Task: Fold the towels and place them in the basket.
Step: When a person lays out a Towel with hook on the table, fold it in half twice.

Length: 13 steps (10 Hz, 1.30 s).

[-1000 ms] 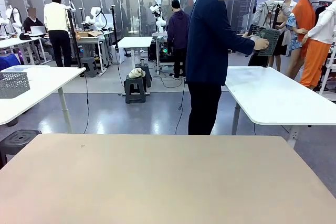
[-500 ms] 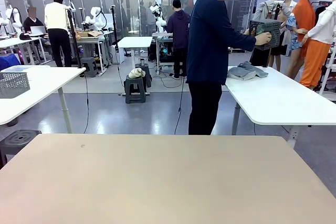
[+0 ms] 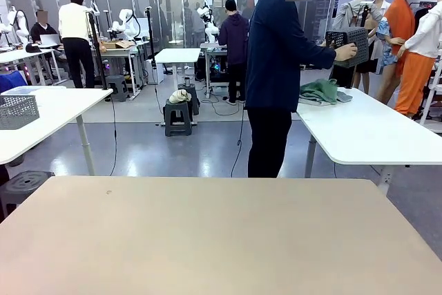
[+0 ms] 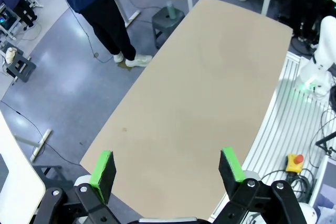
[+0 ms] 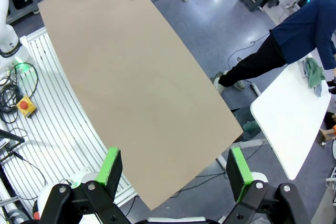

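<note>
the left gripper (image 4: 167,167) is hanging high above the beige work table (image 4: 210,87). its jaws are standing fully apart and gripping nothing, and the green pads (image 4: 102,169) are facing each other across bare tabletop. the right gripper (image 5: 176,170) is holding the same posture over the same table, jaws spread wide and carrying nothing. judgement: both arms are waiting raised and open because no material is lying within reach.

the task items are sitting away from the work table. the person (image 3: 273,53) is standing beyond it at a white side table (image 3: 373,136), turned toward that surface. one hand (image 3: 347,51) is holding the dark grey basket (image 3: 345,37) in the air, tipped on its side, above the side table. the green towel (image 3: 319,90) is lying crumpled on the side table just below the basket, with a grey-blue cloth (image 3: 343,97) touching it.

judgement: folding is not yet beginning, since the towel and basket are needing to reach the work table first. a paler lattice basket (image 3: 17,110) is sitting on another table at the left and is not the target.
</note>
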Available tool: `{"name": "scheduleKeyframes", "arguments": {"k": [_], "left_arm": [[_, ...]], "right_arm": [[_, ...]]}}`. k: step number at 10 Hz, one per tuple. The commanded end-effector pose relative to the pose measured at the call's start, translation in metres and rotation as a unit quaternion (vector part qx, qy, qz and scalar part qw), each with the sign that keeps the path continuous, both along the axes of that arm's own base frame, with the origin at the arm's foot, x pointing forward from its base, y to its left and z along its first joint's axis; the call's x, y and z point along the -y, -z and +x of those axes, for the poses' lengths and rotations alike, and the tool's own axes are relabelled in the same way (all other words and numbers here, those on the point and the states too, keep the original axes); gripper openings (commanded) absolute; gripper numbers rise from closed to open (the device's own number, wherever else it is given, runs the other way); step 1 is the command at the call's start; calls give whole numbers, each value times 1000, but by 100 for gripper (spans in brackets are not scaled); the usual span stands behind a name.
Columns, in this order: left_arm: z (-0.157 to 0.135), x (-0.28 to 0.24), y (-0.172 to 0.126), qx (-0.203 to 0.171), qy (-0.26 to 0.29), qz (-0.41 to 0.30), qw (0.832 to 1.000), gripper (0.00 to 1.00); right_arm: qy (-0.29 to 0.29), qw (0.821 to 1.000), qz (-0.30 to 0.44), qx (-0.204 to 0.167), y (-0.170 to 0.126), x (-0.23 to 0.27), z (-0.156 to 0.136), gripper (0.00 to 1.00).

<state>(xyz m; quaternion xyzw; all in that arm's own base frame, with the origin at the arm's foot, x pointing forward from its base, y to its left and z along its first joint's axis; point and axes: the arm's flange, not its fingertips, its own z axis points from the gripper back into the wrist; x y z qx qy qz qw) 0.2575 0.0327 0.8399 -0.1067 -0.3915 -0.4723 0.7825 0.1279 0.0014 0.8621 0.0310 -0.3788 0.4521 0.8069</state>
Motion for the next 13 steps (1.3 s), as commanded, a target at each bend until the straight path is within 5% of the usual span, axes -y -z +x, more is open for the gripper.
{"name": "scheduleKeyframes", "arguments": {"k": [1, 6, 13], "left_arm": [[0, 0, 0, 0, 0, 0, 1000, 100], [2, 7, -5, -37, 28, 41, 998, 100], [3, 12, -1, -42, 23, 31, 998, 100]], "right_arm": [[-1, 1000, 2, 4, -2, 1, -3, 100], [-1, 1000, 2, 4, -2, 1, -3, 100], [-1, 1000, 2, 4, -2, 1, -3, 100]]}}
